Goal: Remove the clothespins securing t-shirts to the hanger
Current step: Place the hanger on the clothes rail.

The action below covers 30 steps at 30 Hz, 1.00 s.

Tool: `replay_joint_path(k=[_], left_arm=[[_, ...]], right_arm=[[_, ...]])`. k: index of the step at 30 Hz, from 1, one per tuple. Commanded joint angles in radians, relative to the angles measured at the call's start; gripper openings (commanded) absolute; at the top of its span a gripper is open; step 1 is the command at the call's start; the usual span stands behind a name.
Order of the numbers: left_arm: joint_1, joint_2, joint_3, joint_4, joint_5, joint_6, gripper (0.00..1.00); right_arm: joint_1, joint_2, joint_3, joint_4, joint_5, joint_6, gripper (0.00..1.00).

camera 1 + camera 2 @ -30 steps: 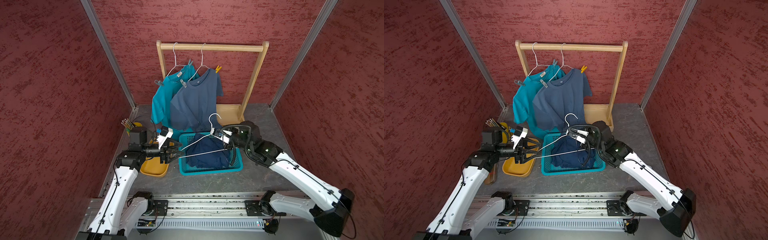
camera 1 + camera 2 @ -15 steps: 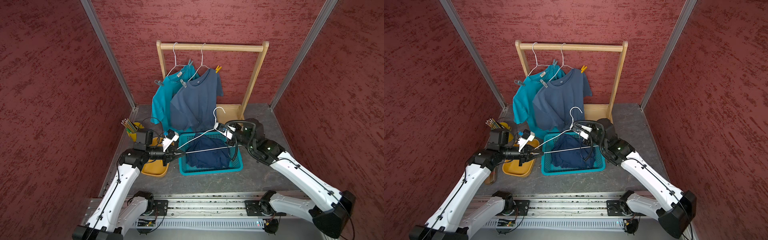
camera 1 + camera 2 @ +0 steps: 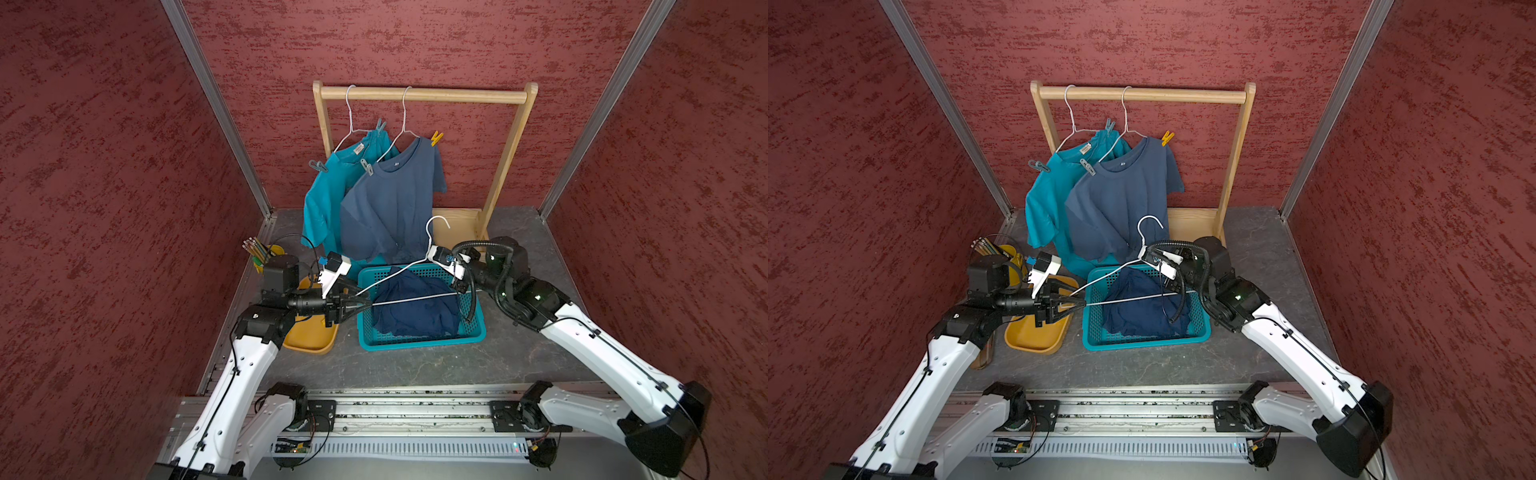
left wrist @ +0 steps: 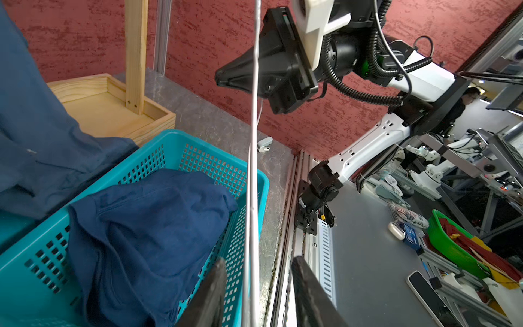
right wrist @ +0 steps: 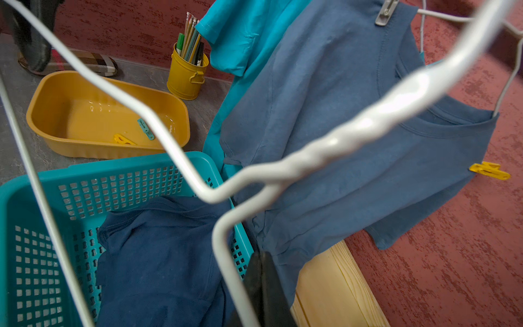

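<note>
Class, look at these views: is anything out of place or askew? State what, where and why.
One bare wire hanger is off the rail, held tilted over the teal basket by the right gripper, its other end between the open jaws of the left gripper. The navy t-shirt lies crumpled in the basket, not hanging.

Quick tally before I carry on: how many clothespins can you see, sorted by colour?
Yellow clothespins: 2 (one on the slate blue t-shirt, one in the tray)
Teal or grey-blue clothespins: 4 (three hanging, one in the tray)
Total: 6
</note>
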Motion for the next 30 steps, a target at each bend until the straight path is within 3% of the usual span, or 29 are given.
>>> replay_joint_path(k=[1, 4, 7, 10, 17, 22, 30], left_arm=[[0.005, 0.015, -0.006, 0.046, 0.06, -0.022, 0.23], [0.005, 0.031, -0.003, 0.039, 0.078, -0.024, 0.0], [0.005, 0.036, 0.01, 0.026, 0.071, -0.023, 0.0], [0.007, 0.031, 0.024, 0.027, 0.036, -0.039, 0.0], [0.009, 0.029, 0.026, 0.172, -0.045, -0.176, 0.0], [-0.014, 0.009, 0.025, 0.242, -0.257, -0.234, 0.0], [-0.151, 0.057, 0.115, 0.35, -0.577, -0.229, 0.0]], right_arm=[[0.002, -0.003, 0.005, 0.006, -0.04, 0.007, 0.0], [0.002, 0.0, 0.004, 0.02, -0.027, 0.014, 0.0], [0.002, -0.003, -0.002, 0.053, 0.002, 0.032, 0.04], [0.002, -0.019, -0.019, 0.102, 0.039, 0.053, 0.29], [0.002, -0.041, -0.044, 0.163, 0.059, 0.079, 0.42], [0.001, -0.063, -0.044, 0.187, 0.102, 0.148, 0.5], [0.002, -0.15, -0.148, 0.311, 0.215, 0.253, 0.55]])
